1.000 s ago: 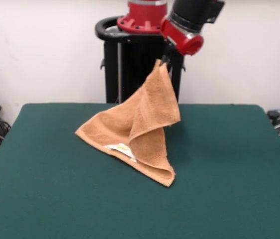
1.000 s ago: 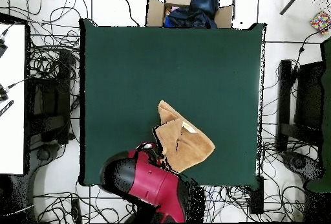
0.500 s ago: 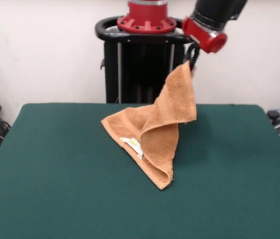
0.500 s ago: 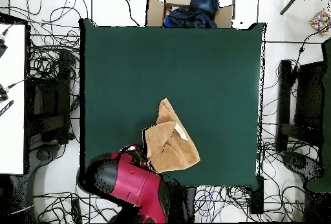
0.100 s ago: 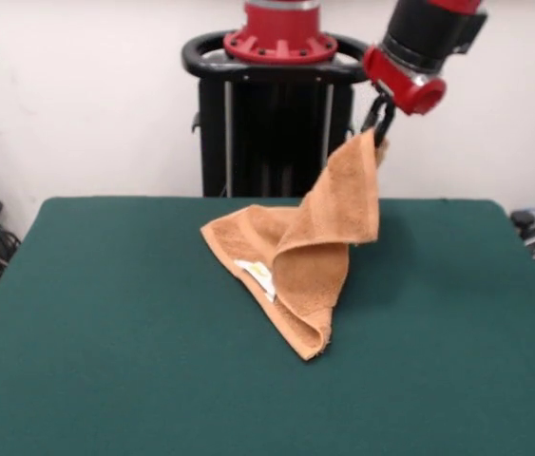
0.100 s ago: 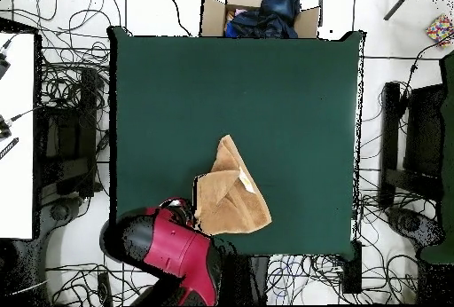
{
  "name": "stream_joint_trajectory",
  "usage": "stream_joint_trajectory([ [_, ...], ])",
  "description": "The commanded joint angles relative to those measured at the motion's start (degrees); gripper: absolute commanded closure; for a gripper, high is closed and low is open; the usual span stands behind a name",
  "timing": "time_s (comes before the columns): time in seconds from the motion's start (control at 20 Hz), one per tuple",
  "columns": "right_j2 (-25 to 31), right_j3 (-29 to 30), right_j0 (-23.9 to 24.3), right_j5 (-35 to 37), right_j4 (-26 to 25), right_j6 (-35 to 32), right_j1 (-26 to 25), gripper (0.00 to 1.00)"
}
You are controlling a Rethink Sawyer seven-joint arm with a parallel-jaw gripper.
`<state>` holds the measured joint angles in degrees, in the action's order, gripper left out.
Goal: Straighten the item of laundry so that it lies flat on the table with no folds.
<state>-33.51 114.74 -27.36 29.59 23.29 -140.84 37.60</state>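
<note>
The gripper [image 5: 378, 118] is clenched on one corner of the towel [image 5: 305, 256], holding that corner up above the table [image 5: 105, 361] while the rest hangs down in a folded drape. The towel's lower part rests on the green cloth, doubled over itself, with a small white tag [image 5: 258, 275] showing on its lower layer. In the overhead view the towel [image 6: 230, 199] lies toward the table's [image 6: 293, 99] edge nearest the robot's base, and the red and black arm [image 6: 168, 250] covers the gripper there. Beyond the table's opposite edge from the towel sits an open cardboard box [image 6: 257, 12] holding dark cloth. Cables [image 6: 66, 82] sprawl over the floor beside the table.
</note>
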Motion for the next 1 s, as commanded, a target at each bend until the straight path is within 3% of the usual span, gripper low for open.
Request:
stream_joint_trajectory([
  [0.05,4.0,-1.7,0.3,3.5,4.4,-17.0,-3.4,0.00],
  [0.65,8.0,-2.8,0.5,6.1,11.3,-19.7,-2.5,0.00],
  [1.0,1.1,-6.1,-1.5,4.8,8.9,-18.5,-5.5,0.00],
])
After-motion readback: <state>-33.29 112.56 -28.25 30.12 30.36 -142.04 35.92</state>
